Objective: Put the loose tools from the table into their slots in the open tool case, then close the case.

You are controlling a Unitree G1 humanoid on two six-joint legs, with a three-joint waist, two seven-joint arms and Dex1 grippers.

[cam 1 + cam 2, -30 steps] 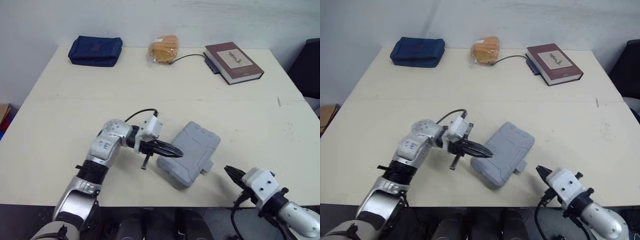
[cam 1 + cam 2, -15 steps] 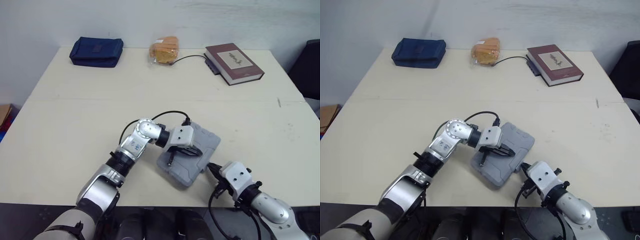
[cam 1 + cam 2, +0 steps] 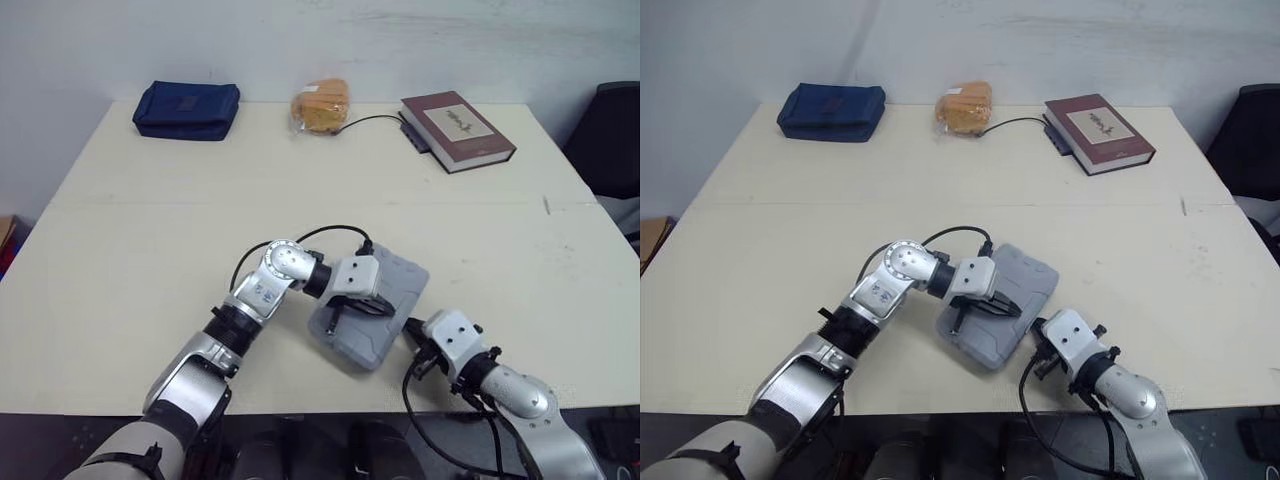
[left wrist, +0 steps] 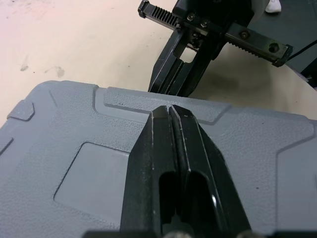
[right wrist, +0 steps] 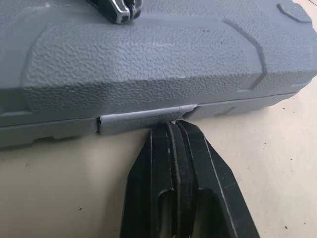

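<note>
Grey tool case (image 3: pixel 402 283) lies closed under left end effector (image 3: pixel 390 309).

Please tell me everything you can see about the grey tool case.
The grey tool case looks like hard plastic with a pebbled surface and raised panels on the lid. It is closed and lies flat, turned diagonally, near the front edge of the table. The left gripper, shut, rests on its lid; the right gripper, also shut, meets a latch tab on its side.

Bare table (image 3: pixel 150 240) rings the tool case (image 3: pixel 402 283); pouch (image 3: pixel 186 108), bread (image 3: pixel 322 105), book (image 3: pixel 457 130) stand far back.
</note>
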